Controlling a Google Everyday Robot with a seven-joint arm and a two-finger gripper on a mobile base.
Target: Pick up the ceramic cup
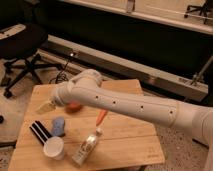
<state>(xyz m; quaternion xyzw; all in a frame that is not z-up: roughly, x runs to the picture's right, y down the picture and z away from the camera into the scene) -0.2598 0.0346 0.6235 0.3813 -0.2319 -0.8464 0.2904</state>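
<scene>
Reaching across the wooden table [131, 146], the white arm [125, 104] holds its gripper [47, 106] high over the back left part, well apart from the ceramic cup [54, 148]. The cup stands upright near the front left edge, just beside a blue lump [58, 126] and a black striped block [39, 132]. Whether the gripper is spread or pressed together cannot be told, but the cup's open top likely suits a descent from above, since the lying bottle [86, 149] crowds its right side.

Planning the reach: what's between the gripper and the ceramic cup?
Camera view: a blue lump and a black striped object lie between the gripper, at the table's left, and the ceramic cup.
</scene>
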